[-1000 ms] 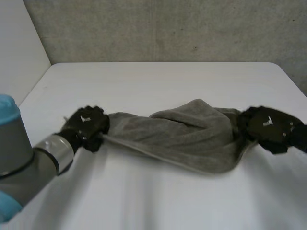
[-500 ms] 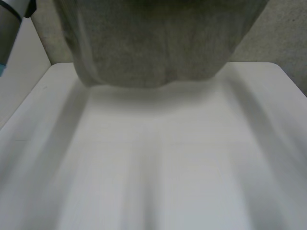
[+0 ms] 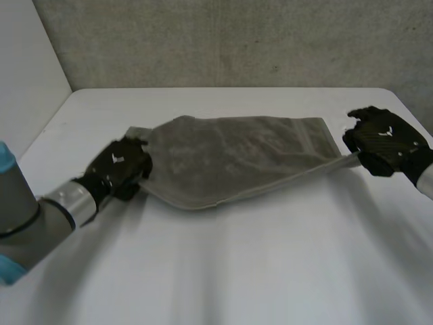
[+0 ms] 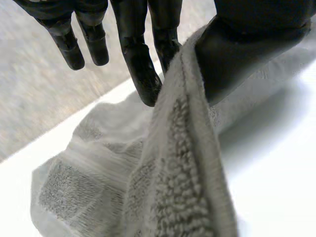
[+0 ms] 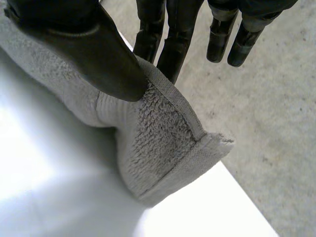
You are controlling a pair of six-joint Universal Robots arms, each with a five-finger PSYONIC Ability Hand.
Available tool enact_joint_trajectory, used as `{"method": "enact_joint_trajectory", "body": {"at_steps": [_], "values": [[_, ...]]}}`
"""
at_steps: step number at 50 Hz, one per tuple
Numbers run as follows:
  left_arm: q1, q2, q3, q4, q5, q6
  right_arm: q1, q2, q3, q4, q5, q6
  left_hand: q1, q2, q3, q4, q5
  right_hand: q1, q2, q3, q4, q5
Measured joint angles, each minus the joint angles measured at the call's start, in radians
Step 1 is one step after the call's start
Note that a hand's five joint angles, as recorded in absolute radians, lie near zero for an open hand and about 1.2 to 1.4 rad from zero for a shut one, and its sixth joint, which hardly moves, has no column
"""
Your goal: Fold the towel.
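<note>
Currently one grey terry towel [image 3: 233, 159], spread wide over one white table [image 3: 237, 271], two hands, left hand [image 3: 122, 169] pinching its left end, right hand [image 3: 385, 142] pinching its right corner.

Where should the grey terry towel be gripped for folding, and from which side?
At its end corners, from the outer sides: the grey terry towel hangs slack between the left hand and right hand, each pinching the hem.
</note>
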Motion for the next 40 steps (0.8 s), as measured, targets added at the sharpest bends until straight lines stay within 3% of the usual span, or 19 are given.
{"method": "enact_joint_trajectory", "body": {"at_steps": [7,15,23,27,35,40], "values": [[-0.004,0.079,-0.085,-0.075,-0.004,0.020,-0.135,-0.112,0.051,0.093,-0.097,-0.012,0.000,0.000,0.000,0.000,0.000,0.000,0.000,0.000,0.000,0.000],[-0.006,0.281,-0.156,-0.228,0.003,0.012,-0.355,-0.252,0.051,0.279,-0.317,-0.015,0.000,0.000,0.000,0.000,0.000,0.000,0.001,0.000,0.000,0.000],[-0.009,0.377,-0.107,-0.342,0.046,-0.011,-0.404,-0.284,0.018,0.331,-0.414,-0.012,0.000,0.005,0.000,0.000,0.000,0.000,0.010,0.000,0.000,0.000],[-0.011,0.334,-0.037,-0.355,0.062,-0.023,-0.335,-0.214,-0.044,0.306,-0.377,-0.011,0.000,0.005,0.000,0.000,0.000,0.000,0.010,0.000,0.000,0.000],[-0.028,0.040,0.223,-0.365,0.060,-0.025,-0.059,0.109,-0.335,0.304,-0.113,-0.027,0.000,0.005,0.000,0.000,0.000,0.001,0.010,0.000,0.000,0.000],[-0.045,-0.143,0.410,-0.393,0.048,-0.023,0.022,0.261,-0.488,0.334,-0.010,-0.066,0.000,0.005,0.000,0.000,0.000,0.001,0.010,0.000,0.000,0.000]]}}
